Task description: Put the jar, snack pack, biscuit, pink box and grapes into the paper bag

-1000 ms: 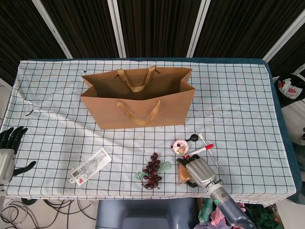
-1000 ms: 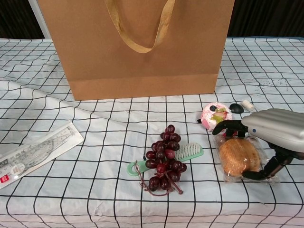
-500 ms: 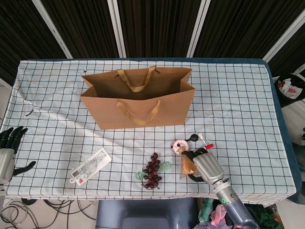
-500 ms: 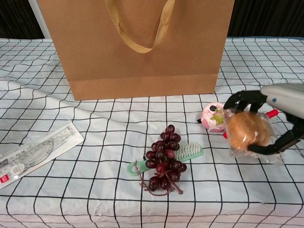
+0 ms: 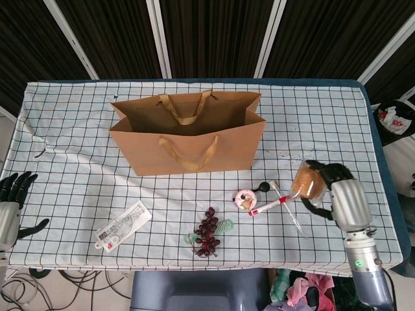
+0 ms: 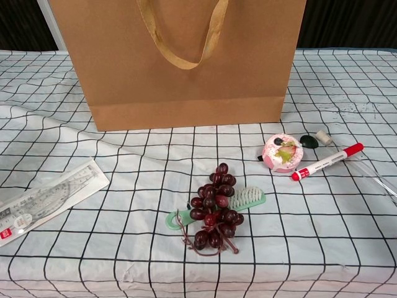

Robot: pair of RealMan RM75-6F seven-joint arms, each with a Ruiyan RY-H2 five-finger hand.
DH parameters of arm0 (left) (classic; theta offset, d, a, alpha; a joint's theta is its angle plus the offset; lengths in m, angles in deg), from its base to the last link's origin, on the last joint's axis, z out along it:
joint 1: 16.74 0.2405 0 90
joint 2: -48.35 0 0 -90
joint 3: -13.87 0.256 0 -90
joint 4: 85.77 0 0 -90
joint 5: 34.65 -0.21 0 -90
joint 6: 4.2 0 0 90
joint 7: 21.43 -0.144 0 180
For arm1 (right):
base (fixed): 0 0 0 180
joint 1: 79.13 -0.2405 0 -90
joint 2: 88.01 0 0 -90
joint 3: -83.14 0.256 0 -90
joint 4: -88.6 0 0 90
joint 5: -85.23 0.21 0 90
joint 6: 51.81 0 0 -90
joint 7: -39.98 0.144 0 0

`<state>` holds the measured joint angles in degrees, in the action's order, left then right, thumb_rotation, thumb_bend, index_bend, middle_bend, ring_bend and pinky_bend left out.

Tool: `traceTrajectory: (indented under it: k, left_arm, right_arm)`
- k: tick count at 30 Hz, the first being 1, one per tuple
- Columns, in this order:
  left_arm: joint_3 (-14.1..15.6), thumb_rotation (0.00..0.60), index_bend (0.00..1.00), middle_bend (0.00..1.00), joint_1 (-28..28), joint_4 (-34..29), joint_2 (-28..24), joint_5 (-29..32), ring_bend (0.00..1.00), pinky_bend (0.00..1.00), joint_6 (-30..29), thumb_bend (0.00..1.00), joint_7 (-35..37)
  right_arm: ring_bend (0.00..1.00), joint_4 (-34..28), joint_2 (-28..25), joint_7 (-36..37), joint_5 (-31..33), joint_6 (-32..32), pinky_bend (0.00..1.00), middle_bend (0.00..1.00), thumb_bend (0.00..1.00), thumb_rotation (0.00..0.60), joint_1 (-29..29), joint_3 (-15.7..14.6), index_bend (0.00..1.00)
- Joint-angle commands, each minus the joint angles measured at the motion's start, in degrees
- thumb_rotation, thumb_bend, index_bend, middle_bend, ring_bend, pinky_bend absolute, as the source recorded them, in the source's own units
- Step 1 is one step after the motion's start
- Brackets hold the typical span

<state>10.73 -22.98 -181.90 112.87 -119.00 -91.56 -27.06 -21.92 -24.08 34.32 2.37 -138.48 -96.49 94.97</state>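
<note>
The brown paper bag (image 5: pixel 188 139) stands open at mid-table, its front wall (image 6: pixel 180 62) filling the top of the chest view. My right hand (image 5: pixel 337 194) is lifted at the right of the table and holds the wrapped biscuit (image 5: pixel 307 183); it is out of the chest view. The dark red grapes (image 5: pixel 207 232) (image 6: pixel 214 211) lie near the front edge. A round pink box (image 5: pixel 245 197) (image 6: pixel 281 153) sits to their right. My left hand (image 5: pixel 11 201) hangs at the left table edge, its fingers apart and holding nothing.
A green brush (image 6: pixel 242 202) lies under the grapes. A red-capped marker (image 5: pixel 269 205) (image 6: pixel 325 162), a small black item (image 6: pixel 308 141) and a clear stick (image 5: pixel 290 217) lie right of the pink box. A flat printed packet (image 5: pixel 122 225) (image 6: pixel 43 198) lies front left.
My right hand lifted the biscuit off the table and moved it up and to the right, out of the chest view. The marker beneath is uncovered. The left hand stayed put.
</note>
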Motion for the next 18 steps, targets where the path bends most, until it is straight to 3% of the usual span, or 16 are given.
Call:
traceTrajectory:
  k: [1,10,18]
  left_arm:
    - [0.0,0.600,0.12,0.07,0.1,0.0,0.0,-0.1,0.00,0.07,-0.1,0.07,0.1]
    - [-0.5,0.600,0.12,0.07,0.4,-0.1,0.0,0.0,0.00,0.07,-0.5,0.07,0.6]
    - [-0.6,0.600,0.12,0.07,0.1,0.1,-0.1,-0.2,0.00,0.07,0.2,0.07,1.0]
  right_arm:
    - [0.38,1.5,-4.1,6.3,2.3,-1.9,0.25,0.32,0.23,0.600,-1.6,7.2,0.24]
    - [0.38,3.4,-6.0,8.8,9.6,1.7,0.25,0.32,0.23,0.600,-8.2,17.2,0.24]
    - [0.38,6.7,-3.0,7.6,16.5,12.3,0.25,0.32,0.23,0.600,-17.9,20.6,0.24]
